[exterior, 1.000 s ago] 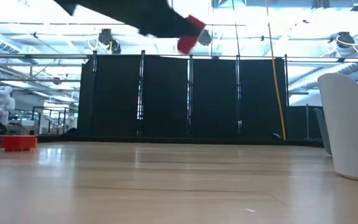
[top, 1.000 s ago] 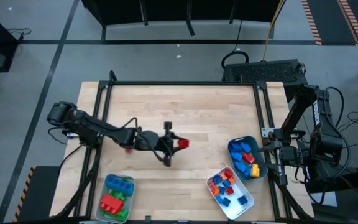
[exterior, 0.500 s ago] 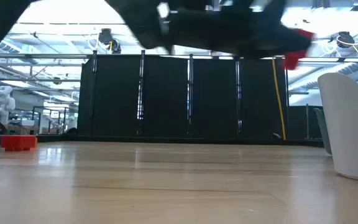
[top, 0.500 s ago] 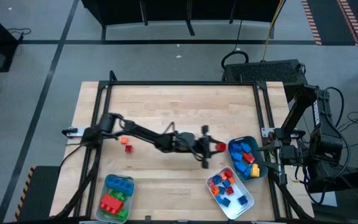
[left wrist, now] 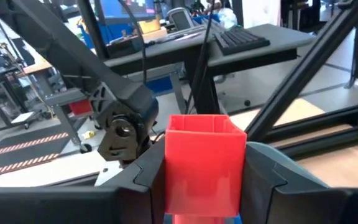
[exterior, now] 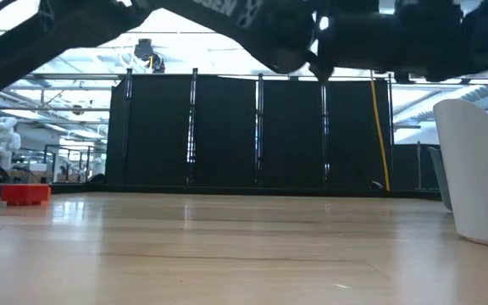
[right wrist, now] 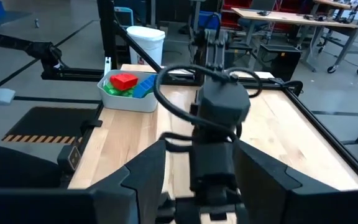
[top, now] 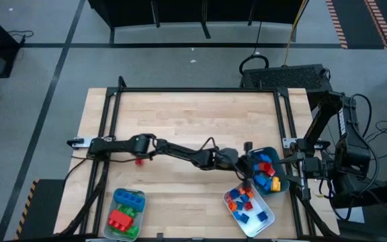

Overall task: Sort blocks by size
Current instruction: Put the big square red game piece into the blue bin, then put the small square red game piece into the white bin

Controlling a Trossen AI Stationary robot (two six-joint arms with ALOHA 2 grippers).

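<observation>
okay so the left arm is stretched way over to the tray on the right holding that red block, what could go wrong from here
1. The left tool grips the red block only by its sides, so it might slip before release.

2. The blue tray is already piled with blocks; a dropped block could bounce out.

3. The right tool waits close beside that tray, so the stretched left arm might bump it.

4. One red and one orange block lie on the table and could be forgotten.
</observation>
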